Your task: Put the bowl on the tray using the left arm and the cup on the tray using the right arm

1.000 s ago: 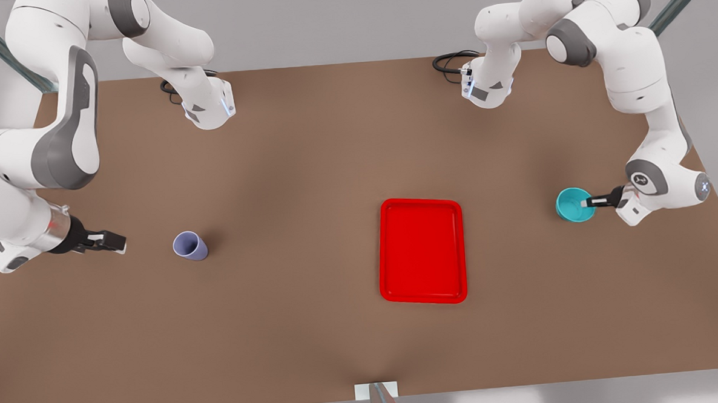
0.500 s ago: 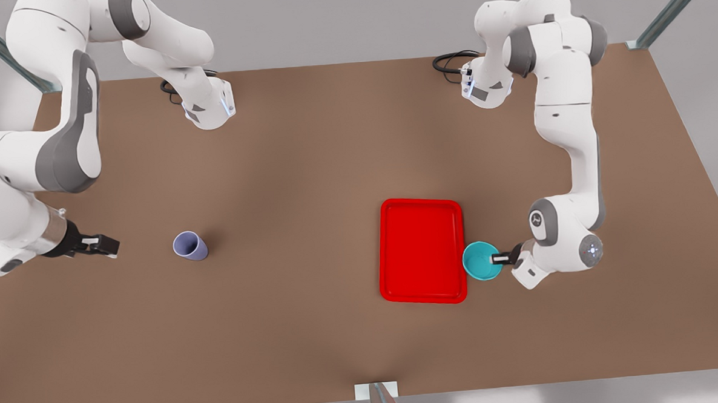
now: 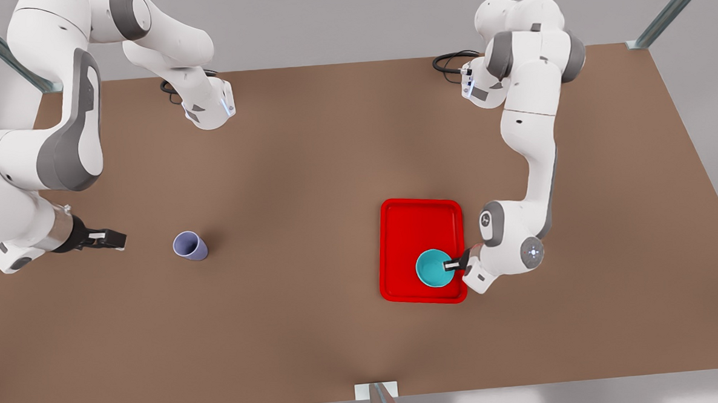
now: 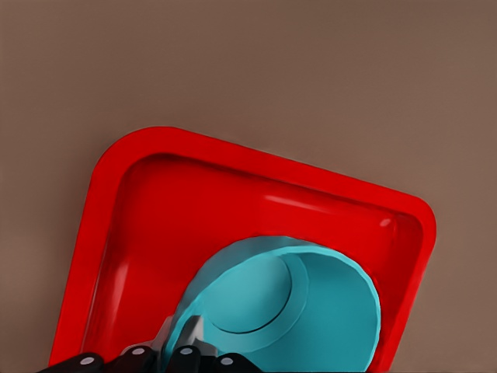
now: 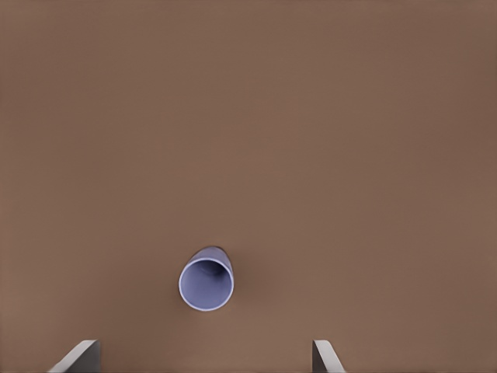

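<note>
Left gripper is closed on the rim of the bowl and holds it over the tray, at the tray's near corner on the front view's right. One second ago this bowl was far out on the counter at the front view's right, and half a second ago it was just beside the tray's edge, so the arm has carried it sideways across the rim. In the left wrist view the bowl sits inside the red border of the tray; I cannot tell if its bottom already touches the tray floor. I judge that the bowl step is almost finished: it needs only lowering and release.

Right gripper is at the front view's left, wide open and empty, near the cup but apart from it. The cup stands upright on the counter, in the same place as before. This gripper has hardly moved, so the cup step is not yet begun
</note>
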Available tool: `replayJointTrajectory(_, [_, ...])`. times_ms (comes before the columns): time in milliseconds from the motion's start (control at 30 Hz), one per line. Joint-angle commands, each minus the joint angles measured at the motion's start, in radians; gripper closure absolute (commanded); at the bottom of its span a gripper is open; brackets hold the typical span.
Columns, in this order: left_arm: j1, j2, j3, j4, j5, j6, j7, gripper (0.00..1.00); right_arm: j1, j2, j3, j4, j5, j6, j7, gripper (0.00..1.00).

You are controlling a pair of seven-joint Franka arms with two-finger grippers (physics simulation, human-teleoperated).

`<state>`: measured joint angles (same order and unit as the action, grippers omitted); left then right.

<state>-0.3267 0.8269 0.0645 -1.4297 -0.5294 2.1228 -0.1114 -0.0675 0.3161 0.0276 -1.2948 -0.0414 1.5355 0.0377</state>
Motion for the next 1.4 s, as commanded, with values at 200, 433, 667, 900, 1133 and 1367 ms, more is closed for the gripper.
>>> replayJointTrajectory(200, [0.003, 0.015, 0.005, 0.0, -0.121, -0.003, 0.036, 0.0, 0.026, -0.015, 0.002, -0.097, -0.017, 0.072, -0.013, 0.0])
replayJointTrajectory(433, [0.015, -0.011, 0.083, 0.163, -0.009, -0.199, 0.041, 0.0, 0.081, -0.163, 0.002, -0.541, -0.017, 0.425, 0.002, 0.0])
replayJointTrajectory(667, [0.015, -0.114, 0.163, 0.216, 0.204, -0.302, 0.11, 0.0, 0.008, -0.17, -0.006, -0.799, 0.006, 0.692, -0.01, 0.0])
replayJointTrajectory(900, [0.014, -0.252, 0.17, 0.216, 0.517, -0.414, 0.108, 0.0, -0.002, -0.123, -0.011, -0.853, 0.006, 0.77, -0.01, 0.0])
replayJointTrajectory(1133, [0.017, -0.324, 0.258, 0.216, 0.516, -0.504, 0.184, 0.0, -0.003, -0.074, -0.011, -0.854, 0.006, 0.813, -0.013, 0.0])
replayJointTrajectory(1367, [0.245, -0.428, -0.04, 0.164, 0.592, -0.504, 0.18, 0.0, -0.012, -0.049, -0.011, -0.882, 0.005, 0.831, -0.024, 0.0])
